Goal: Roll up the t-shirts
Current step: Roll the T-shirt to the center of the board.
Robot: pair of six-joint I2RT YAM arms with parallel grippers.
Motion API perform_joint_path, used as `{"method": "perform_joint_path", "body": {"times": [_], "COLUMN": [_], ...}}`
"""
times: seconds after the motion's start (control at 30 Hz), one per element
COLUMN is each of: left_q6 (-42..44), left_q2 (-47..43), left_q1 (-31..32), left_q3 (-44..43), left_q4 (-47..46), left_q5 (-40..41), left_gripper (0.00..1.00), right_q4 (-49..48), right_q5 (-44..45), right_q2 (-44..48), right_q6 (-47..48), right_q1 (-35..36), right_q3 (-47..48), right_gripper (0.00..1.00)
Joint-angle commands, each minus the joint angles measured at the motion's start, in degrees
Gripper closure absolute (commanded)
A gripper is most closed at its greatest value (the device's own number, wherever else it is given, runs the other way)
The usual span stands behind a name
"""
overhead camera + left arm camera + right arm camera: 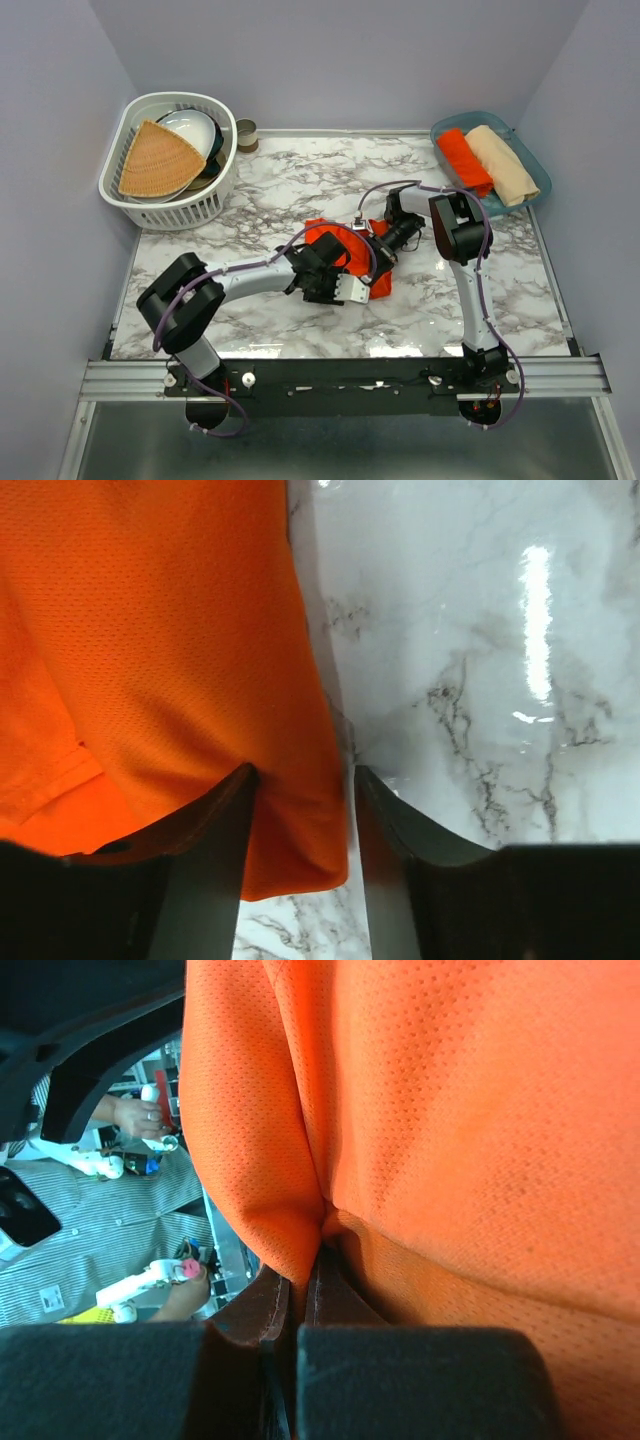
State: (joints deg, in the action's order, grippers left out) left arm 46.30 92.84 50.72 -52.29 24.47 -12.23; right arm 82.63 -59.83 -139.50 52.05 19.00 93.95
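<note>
- Jaws of the right gripper (pixel 308 1260) are pressed together on a raised fold of the orange t-shirt (pixel 450 1110), so we have cloth in hand on that side.
- On the left gripper (pixel 303 772) the 2 jaws stand a narrow way apart, straddling the shirt's edge. A sliver of marble table (pixel 480 630) shows between the hem and 1 jaw, so we judge it is not pinching yet.
- Seen from above, both grippers meet over the shirt, which lies bunched near the middle of the table and is mostly hidden under the wrists.
- We judge the step in hand to be gathering 1 edge to start the roll. To do it well, we should close the left jaws on the hem, level with the right grip, so the first turn comes out straight and tight.
- We should then turn the cloth over itself evenly and low, or the roll may loosen or skew.
- Well apart, at the far right, a blue tray (pixel 443 128) holds 1 rolled orange shirt (pixel 463 158) and 1 rolled beige shirt (pixel 502 165), touching side by side.
</note>
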Motion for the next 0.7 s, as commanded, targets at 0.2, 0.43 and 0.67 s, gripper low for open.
{"method": "perform_joint_path", "body": {"times": [0.2,0.43,0.67], "left_q6": [4.9,8.1,7.7], "left_q2": [9.0,10.4,17.4], "left_q1": [-2.9,-5.6,-10.5], "left_q3": [-4.3,-9.1,-18.2], "left_q4": [15.3,26.4,36.6], "left_q5": [-1.0,-12.8,-27.3], "left_gripper": [1.00,1.00,1.00], "right_q4": [4.7,4.6,-23.5], "right_q5": [3.9,5.2,12.3], "right_q2": [-2.1,12.9,43.3], "right_q6": [1.6,5.1,4.1], "right_q1": [-0.3,-8.2,-11.7], "right_q3": [0.4,1.8,-21.4], "right_gripper": [0.74,0.01,0.00]}}
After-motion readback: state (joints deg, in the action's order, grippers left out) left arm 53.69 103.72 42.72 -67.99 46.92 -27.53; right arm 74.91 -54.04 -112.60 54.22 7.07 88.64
